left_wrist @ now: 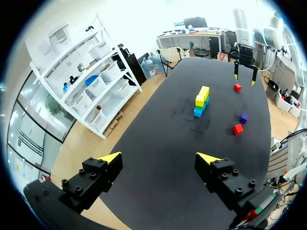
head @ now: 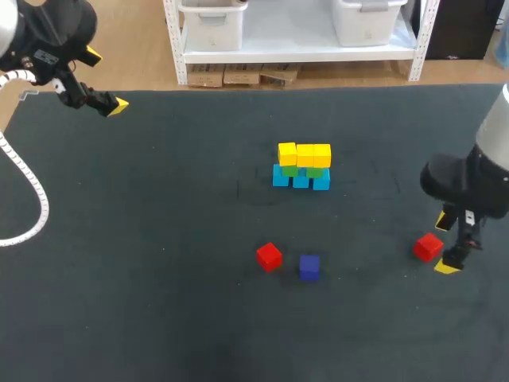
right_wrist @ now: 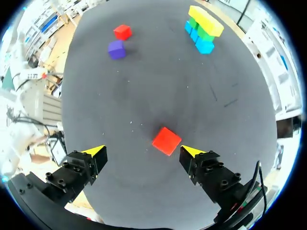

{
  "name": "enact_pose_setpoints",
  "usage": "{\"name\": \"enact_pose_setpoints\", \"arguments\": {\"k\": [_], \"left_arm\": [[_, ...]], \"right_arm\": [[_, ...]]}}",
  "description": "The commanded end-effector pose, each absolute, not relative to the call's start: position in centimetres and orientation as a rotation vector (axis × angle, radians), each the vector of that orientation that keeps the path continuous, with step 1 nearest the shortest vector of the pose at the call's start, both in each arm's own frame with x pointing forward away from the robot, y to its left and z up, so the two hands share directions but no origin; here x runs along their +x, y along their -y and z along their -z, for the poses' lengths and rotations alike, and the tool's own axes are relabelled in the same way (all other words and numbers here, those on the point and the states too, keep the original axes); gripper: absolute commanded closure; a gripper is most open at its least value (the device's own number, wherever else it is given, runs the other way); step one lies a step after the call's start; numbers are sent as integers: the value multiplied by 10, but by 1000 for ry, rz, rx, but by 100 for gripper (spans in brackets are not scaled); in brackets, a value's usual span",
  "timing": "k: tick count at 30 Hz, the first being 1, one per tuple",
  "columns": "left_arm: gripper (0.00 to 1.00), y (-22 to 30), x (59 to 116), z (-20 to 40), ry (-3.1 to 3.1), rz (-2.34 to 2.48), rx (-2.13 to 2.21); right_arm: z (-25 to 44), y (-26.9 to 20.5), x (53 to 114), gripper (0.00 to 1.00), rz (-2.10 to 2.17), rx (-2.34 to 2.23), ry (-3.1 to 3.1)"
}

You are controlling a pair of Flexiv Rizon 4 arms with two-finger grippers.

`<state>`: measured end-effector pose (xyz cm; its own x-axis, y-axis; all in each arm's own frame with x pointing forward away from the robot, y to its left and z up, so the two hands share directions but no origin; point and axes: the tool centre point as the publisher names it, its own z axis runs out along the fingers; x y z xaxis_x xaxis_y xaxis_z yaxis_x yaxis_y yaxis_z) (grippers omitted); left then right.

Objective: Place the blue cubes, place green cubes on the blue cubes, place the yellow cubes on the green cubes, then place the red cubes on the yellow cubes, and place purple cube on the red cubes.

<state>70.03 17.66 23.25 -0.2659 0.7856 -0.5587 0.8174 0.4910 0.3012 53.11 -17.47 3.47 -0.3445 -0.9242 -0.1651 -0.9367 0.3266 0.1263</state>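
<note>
**End effectors both open: cube inventory, dark tabletop**

Right end effector (right_wrist: 143, 152): yellow-tipped fingers spread wide, gripping nothing. Held low over the tabletop (head: 159, 239), near its right edge.

Left end effector (left_wrist: 159, 157): fingers likewise apart, nothing between them. Raised high over the far left corner, well apart from every cube.

Red cube (right_wrist: 166, 141): bright red, plain faces, turned corner-on to the right wrist view. Resting flat on the tabletop just ahead of the gap between the right fingers, touched by neither. Well apart from the stack.

Second red cube (head: 269, 256): same colour and build. Lying on the near middle of the tabletop, in front of the stack and clear of it.

Purple cube (head: 309, 267): deep violet-blue. Just beside the second red cube, on its right in the head view, a narrow gap between the two.

Blue cubes (head: 301, 181): three, light cyan-blue, side by side in a short row at mid-tabletop. Bottom tier of the stack.

Green cubes (head: 315, 172): two showing in the head view, seated on the blue row and largely covered from above.

Yellow cubes (head: 305, 155): three, bright yellow, packed in a row on the green tier. Top of the stack, nothing resting on them.
</note>
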Motion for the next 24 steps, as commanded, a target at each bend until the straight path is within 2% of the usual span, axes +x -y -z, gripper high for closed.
{"name": "enact_pose_setpoints", "arguments": {"k": [1,22,23,24], "left_arm": [[0,-178,700,-232,-2068,66,1317],[0,-178,700,-232,-2068,66,1317],[0,-178,700,-232,-2068,66,1317],[0,-178,700,-232,-2068,66,1317]], "right_arm": [[-25,170,539,0,-305,-1679,-2555],[-1,166,547,0,-261,-1469,-2755],[-1,166,548,16,-257,-1470,-2757],[0,166,549,45,-255,-1471,-2758]]}}
